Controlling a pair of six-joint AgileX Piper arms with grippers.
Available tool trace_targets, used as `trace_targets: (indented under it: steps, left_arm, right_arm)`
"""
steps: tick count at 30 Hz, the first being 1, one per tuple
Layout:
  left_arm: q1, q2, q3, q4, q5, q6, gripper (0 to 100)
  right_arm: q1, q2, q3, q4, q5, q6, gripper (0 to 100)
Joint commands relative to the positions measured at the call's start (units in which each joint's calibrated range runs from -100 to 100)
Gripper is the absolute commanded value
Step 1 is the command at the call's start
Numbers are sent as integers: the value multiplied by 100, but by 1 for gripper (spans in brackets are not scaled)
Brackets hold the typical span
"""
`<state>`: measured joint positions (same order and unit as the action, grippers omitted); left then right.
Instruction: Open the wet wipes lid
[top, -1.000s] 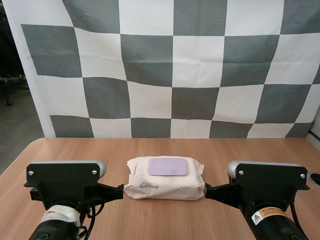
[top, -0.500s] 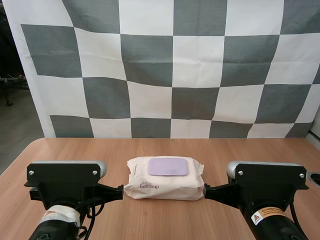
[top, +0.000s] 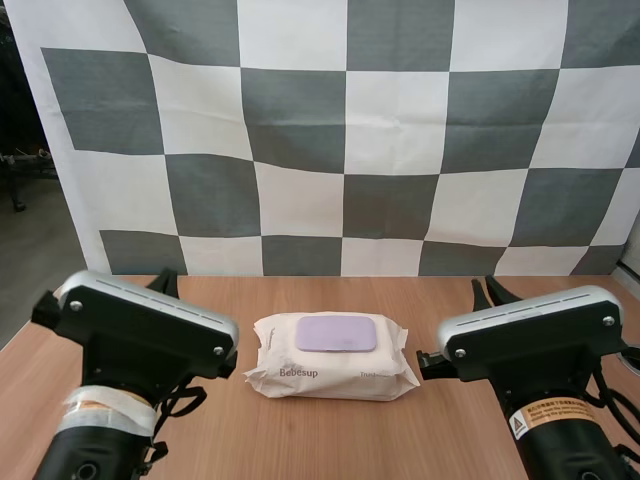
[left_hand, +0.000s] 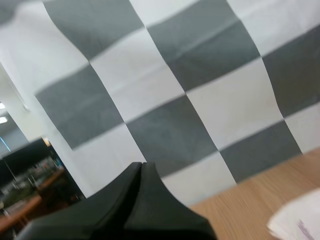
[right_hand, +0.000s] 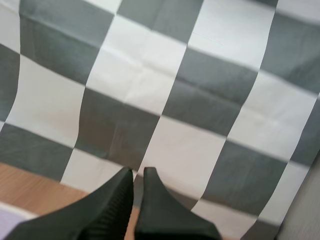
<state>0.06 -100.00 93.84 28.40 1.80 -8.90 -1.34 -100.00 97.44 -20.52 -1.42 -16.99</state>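
The left gripper (left_hand: 141, 167) has its fingers pressed together into one wedge with nothing between them. The right gripper (right_hand: 138, 175) is closed to a sliver at the tips and is just as empty. Between the two arms, midway along the desk (top: 330, 440), lies the wet wipes pack (top: 330, 357). Its lilac lid (top: 336, 333) is flat and closed on top, and "Bebesup" (top: 298, 373) is printed on the near face.

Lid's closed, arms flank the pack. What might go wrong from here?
1. The wet wipes pack lies loose, unheld; prying at its lilac lid may lift or drag the pack.
2. The left gripper and right gripper are shut and point past the pack; descending so, they may miss the lid's edge.
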Motion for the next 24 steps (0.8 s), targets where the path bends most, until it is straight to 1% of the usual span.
trace_targets:
  steps: [1, 2, 3, 5, 6, 9, 11, 13, 15, 17, 20, 21, 22, 24]
  left_arm:
    - [-3, 0, -1064, 703, -290, -157, 0]
    - [-3, 33, -1365, 432, -70, -189, 0]
    - [-3, 135, -1599, 241, 173, -189, 0]
    - [4, 509, -2128, -113, 975, -247, 0]
    - [29, 674, -2344, -139, 1351, -373, 0]
    - [191, 1267, -2658, -93, 2085, -569, 0]
    - [312, 1599, -2730, -93, 2399, -880, 0]
    - [439, 1832, -2730, -250, 2715, -1045, 0]
    - [526, 2064, -2708, -453, 3082, -1033, 0]
    - [585, 2270, -2702, -535, 3494, -1033, 0]
    - [733, 2515, -2702, -864, 3764, -751, 0]
    - [801, 2588, -2702, -1151, 3782, -603, 0]
    - [860, 2664, -2702, -1616, 3782, -415, 0]
    - [1027, 2843, -2702, -2884, 3863, 409, 0]
  right_arm:
    - [5, 0, -644, -692, -1657, -21, 0]
    - [5, 84, -854, -743, -1531, -21, 0]
    - [5, 236, -1044, -952, -1380, -21, 0]
    - [5, 656, -1368, -1521, -1091, -21, 0]
    - [5, 861, -1479, -1765, -923, -21, 0]
    - [5, 1722, -1745, -2779, 60, -21, 0]
    - [5, 2258, -1799, -3555, 636, -21, 0]
    - [5, 2628, -1799, -3992, 990, -21, 0]
    - [5, 2881, -1799, -4014, 1049, -21, 0]
    - [5, 3088, -1799, -4014, 758, -21, 0]
    - [73, 3354, -1799, -4030, 315, -21, 0]
    - [106, 3427, -1799, -4081, 271, -21, 0]
    - [160, 3522, -1799, -4144, 232, -21, 0]
    - [293, 3709, -1799, -4220, 219, -21, 0]
